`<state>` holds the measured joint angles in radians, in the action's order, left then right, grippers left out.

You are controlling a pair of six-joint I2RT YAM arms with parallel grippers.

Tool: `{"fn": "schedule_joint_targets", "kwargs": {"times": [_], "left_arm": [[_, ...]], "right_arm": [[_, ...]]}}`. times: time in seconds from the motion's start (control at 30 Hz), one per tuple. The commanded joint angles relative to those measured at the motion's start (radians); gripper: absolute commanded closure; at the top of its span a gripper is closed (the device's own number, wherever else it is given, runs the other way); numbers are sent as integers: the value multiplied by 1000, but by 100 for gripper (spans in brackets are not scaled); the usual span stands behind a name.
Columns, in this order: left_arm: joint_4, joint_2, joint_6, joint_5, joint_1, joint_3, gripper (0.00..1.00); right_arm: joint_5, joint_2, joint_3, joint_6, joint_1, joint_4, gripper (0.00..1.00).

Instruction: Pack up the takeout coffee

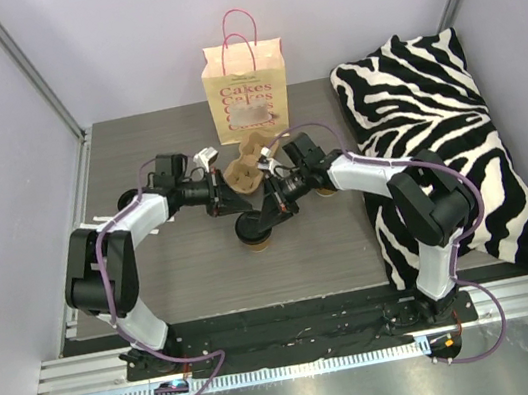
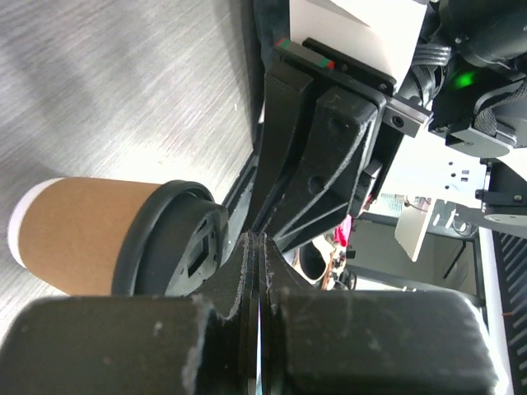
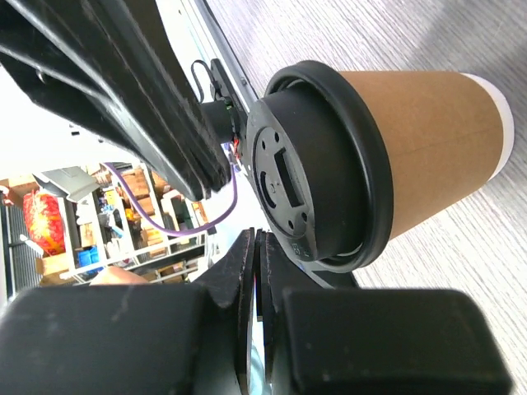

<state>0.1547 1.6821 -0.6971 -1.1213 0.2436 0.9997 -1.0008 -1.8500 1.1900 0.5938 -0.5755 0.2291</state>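
Observation:
A takeout coffee cup [image 1: 255,231] with a brown sleeve and black lid stands on the table between my two arms. It also shows in the left wrist view, cup [image 2: 82,234], and in the right wrist view, cup [image 3: 420,156]. A brown pulp cup carrier [image 1: 250,164] lies just behind it, in front of the "Cakes" paper bag [image 1: 246,89]. My left gripper [image 1: 226,196] [image 2: 257,240] is shut and empty, beside the carrier's left end and close to the lid. My right gripper [image 1: 272,208] [image 3: 257,239] is shut beside the lid's rim, with nothing seen between its fingers.
A large zebra-striped pillow [image 1: 437,138] covers the right side of the table. Grey walls close in the left, back and right. The two grippers face each other closely over the cup, with the right arm's fingers [image 2: 329,156] directly ahead in the left wrist view.

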Motion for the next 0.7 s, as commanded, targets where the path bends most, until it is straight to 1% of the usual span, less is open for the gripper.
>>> {"fn": "schedule_joint_targets", "kwargs": {"times": [0.0,0.3,0.67], "left_arm": [[-60,5,-19,0,-7,-18,100],[-41,56,11,61,-1,-23,100],[9,105,68,98,0,-19,100]], "right_arm": [[-10,28,0,32,-6,-77,91],[7,20,-27,38,-9,-102,91],[56,-60,-44,-68,-9,-34,92]]}}
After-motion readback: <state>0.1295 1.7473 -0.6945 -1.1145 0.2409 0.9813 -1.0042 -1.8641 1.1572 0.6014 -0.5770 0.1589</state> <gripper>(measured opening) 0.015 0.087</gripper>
